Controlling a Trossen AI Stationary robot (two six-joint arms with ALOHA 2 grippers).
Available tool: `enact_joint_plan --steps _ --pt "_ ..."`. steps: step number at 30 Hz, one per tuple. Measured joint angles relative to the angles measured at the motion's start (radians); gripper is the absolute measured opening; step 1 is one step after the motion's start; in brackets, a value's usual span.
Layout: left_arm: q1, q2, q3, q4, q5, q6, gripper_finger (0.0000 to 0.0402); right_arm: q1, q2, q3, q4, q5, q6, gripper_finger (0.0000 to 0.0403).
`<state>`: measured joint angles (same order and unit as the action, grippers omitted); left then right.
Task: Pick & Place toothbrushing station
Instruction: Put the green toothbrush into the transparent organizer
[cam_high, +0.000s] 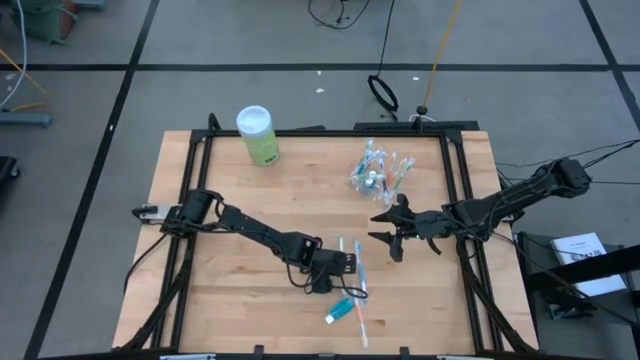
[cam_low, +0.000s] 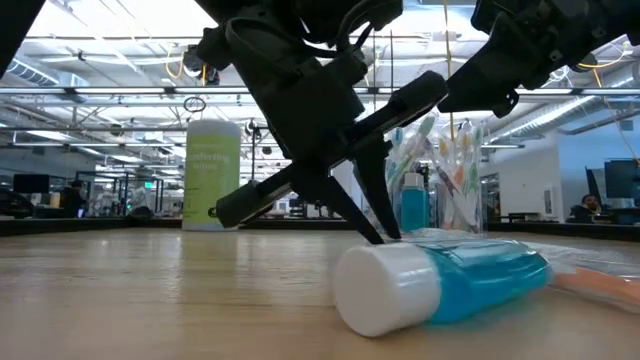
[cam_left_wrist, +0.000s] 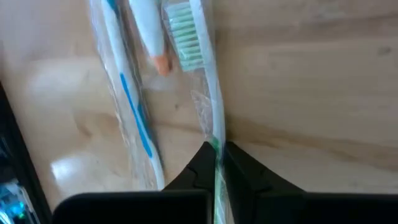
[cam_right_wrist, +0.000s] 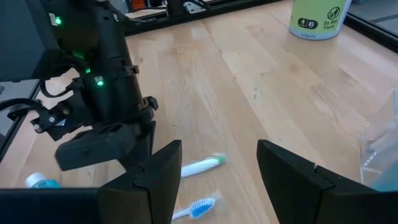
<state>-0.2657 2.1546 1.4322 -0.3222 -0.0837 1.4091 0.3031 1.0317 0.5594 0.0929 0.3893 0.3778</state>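
Near the bench front, left hand closes at green toothbrush handle, probably wrapped: light, slippery, grip mid-handle. Right hand open, waiting.

My gripper: black. Toothbrush green-bristled, tube blue with white cap, canister light green, surface pale wood.
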Motion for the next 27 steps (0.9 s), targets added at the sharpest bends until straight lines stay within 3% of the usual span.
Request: enact_joint_plan --steps 7,17,23,27 --pt "0.016 -0.059 -0.007 -0.049 -0.019 -0.042 0.0006 0.0 0.0 0.0 -0.004 0.001 -0.005 0.0201" --pt "0.16 -0.33 -0.003 -0.078 -0.007 -0.381 0.0002 0.0 0.0 0.0 -0.022 -0.001 -0.004 0.0201" --pt "0.362 -0.48 -0.003 -0.003 0.141 -0.557 0.0001 0.0 0.0 0.0 -0.046 -0.001 -0.004 0.0201" --pt "0.522 -0.528 -0.074 0.262 0.298 -0.704 0.0001 0.0 0.0 0.0 -0.056 0.0 -0.004 0.0201"
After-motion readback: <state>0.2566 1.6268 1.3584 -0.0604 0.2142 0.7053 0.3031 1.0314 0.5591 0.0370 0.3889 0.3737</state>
